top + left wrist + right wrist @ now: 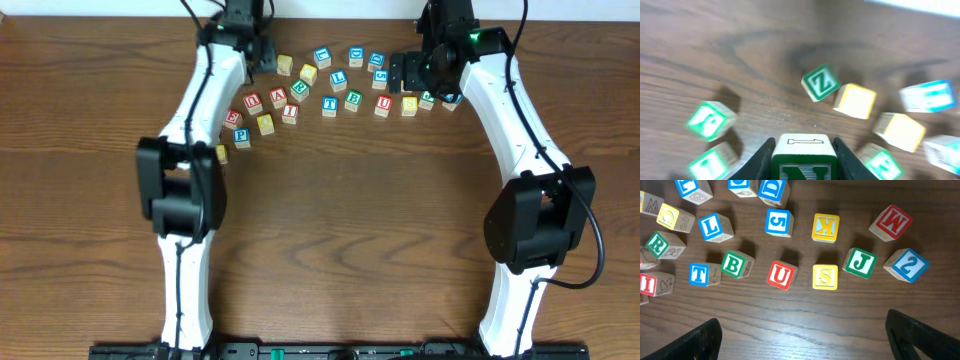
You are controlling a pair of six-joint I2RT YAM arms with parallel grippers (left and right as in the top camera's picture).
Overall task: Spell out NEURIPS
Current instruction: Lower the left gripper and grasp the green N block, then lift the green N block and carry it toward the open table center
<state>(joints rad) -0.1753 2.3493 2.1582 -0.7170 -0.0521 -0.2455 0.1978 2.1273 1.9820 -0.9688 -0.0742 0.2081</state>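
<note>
Left end effector (804,161) clamps the green N block (804,149) near the Z block (820,83).

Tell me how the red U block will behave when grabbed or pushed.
The U block looks like rigid wood, so it probably won't flex or crush. Flat cube faces suggest sliding, not rolling, when pushed. The S block beside it stands apart, likely leaving finger room.
</note>
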